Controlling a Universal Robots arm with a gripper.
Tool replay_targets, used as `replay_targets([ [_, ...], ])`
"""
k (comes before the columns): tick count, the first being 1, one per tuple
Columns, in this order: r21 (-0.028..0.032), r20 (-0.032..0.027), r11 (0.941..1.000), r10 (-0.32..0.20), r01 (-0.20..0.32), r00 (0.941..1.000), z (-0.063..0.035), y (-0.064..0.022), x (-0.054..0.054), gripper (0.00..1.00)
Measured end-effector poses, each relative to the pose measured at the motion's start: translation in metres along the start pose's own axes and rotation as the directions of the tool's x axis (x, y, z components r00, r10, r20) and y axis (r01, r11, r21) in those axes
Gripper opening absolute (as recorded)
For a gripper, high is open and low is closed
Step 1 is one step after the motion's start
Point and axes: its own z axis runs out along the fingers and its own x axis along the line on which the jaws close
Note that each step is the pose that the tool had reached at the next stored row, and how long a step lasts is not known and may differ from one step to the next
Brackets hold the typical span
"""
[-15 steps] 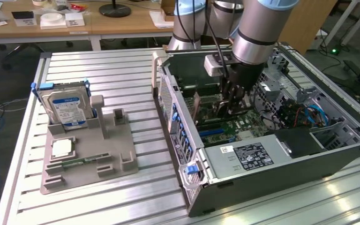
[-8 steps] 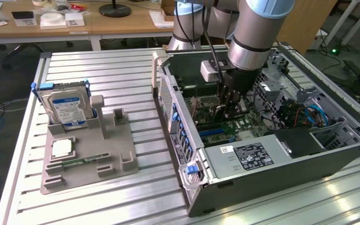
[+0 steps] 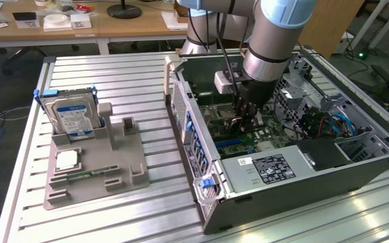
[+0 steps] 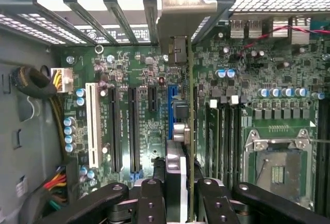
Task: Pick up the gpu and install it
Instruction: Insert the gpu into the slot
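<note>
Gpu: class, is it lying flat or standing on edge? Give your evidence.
Standing on edge: the gpu appears as a thin green strip, held in the gripper, by the blue slot.

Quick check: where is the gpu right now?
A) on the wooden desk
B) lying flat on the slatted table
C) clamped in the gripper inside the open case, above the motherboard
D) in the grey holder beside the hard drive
C: in the wrist view the gpu stands edge-on, clamped in the gripper above the motherboard, with its metal bracket at the far end.
</note>
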Motion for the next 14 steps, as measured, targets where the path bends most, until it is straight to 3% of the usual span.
replay_targets([
  [14, 0.0000, -0.0005, 1.0000, 0.000, 0.000, 1.0000, 0.0044, 0.0023, 0.0031, 0.29],
])
